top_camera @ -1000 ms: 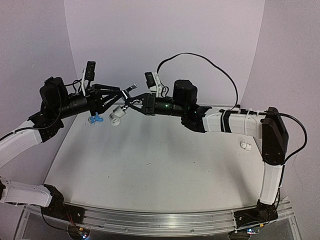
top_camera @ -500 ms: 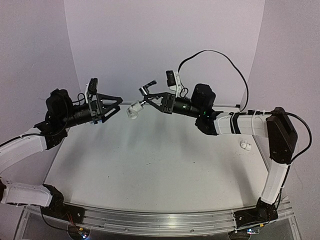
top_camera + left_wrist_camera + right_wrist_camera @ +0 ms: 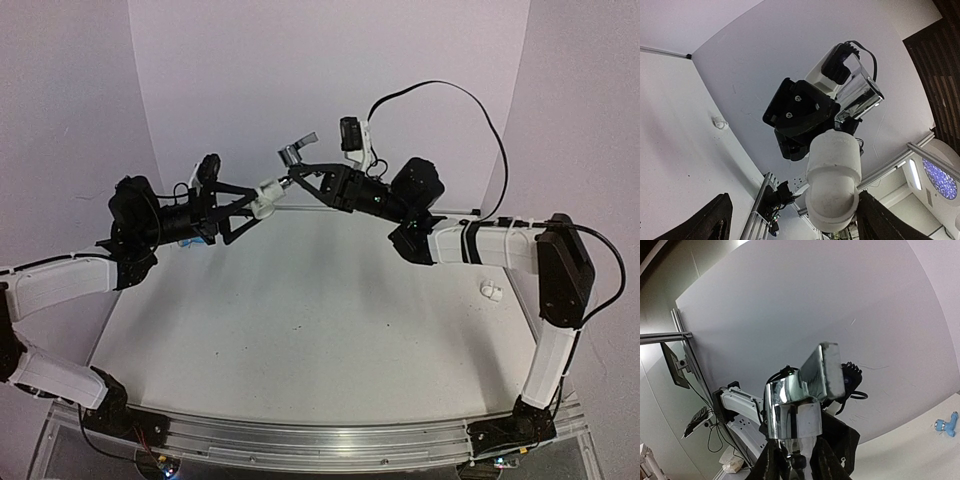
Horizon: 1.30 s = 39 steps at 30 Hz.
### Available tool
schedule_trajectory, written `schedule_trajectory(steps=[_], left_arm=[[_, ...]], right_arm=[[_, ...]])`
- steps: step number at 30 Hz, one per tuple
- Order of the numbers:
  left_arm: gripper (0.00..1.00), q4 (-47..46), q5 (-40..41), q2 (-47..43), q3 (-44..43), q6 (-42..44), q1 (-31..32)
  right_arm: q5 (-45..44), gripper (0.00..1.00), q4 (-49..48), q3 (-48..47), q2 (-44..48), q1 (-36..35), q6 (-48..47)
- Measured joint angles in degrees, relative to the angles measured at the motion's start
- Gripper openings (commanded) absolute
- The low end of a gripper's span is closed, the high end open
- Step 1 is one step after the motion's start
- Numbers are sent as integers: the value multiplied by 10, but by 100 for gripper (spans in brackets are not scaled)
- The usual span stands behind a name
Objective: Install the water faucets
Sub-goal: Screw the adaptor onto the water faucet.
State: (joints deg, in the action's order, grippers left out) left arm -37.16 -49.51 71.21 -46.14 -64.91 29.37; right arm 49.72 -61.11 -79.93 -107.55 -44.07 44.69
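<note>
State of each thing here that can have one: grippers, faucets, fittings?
Left gripper: open, fingers flanking the raised white fitting.
Right gripper: shut on the silver faucet, in mid-air.
Silver faucet: gripped, apparently joined to the raised fitting.
Blue faucet: loose on the table, uninstalled.
Second white fitting: loose on the table, alone.

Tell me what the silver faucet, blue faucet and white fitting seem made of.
Silver faucet: likely polished metal, mirror reflections. Blue faucet: probably plastic, flat even colour. White fitting: matte plastic, seemingly; dull, faintly speckled surface.
</note>
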Motion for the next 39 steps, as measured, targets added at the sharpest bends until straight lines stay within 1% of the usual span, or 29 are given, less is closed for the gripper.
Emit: schedule_trajectory(steps=[6, 9, 13, 19, 20, 24, 25, 26, 27, 28, 29, 30, 32, 34, 39], left_arm=[[86, -31, -27, 29, -26, -2, 21], [77, -47, -33, 31, -26, -8, 22], [68, -69, -35, 31, -26, -11, 22], [64, -82, -45, 39, -35, -12, 28], [63, -83, -45, 40, -36, -12, 29], [47, -84, -49, 43, -40, -11, 34], [41, -84, -50, 44, -42, -11, 35], [34, -84, -50, 44, -44, -10, 36], [24, -83, -50, 45, -45, -10, 37], [12, -80, -49, 46, -45, -12, 36], [5, -77, -51, 46, -45, -13, 35], [1, -75, -50, 46, -45, -12, 35], [0, -67, -48, 46, -45, -1, 34], [0, -31, -46, 38, -48, 37, 33], [0, 99, -38, 9, -80, 159, 29]], right_arm=[[5, 0, -16, -22, -16, -4, 16], [7, 0, -19, -23, -20, -8, 19], [8, 0, -19, -23, -22, -9, 21], [7, 0, -21, -23, -24, -10, 23], [7, 0, -20, -23, -24, -10, 23], [7, 0, -14, -23, -24, -11, 18], [6, 0, -13, -23, -24, -11, 17], [6, 0, -12, -24, -24, -11, 16], [6, 0, -12, -24, -24, -12, 14], [9, 0, -13, -26, -24, -13, 7], [10, 0, -13, -27, -24, -14, -2], [11, 0, -12, -29, -24, -14, -11], [11, 0, -5, -31, -23, -14, -25], [13, 0, 9, -31, -22, -14, -36], [28, 0, 58, -51, -17, -15, -53]])
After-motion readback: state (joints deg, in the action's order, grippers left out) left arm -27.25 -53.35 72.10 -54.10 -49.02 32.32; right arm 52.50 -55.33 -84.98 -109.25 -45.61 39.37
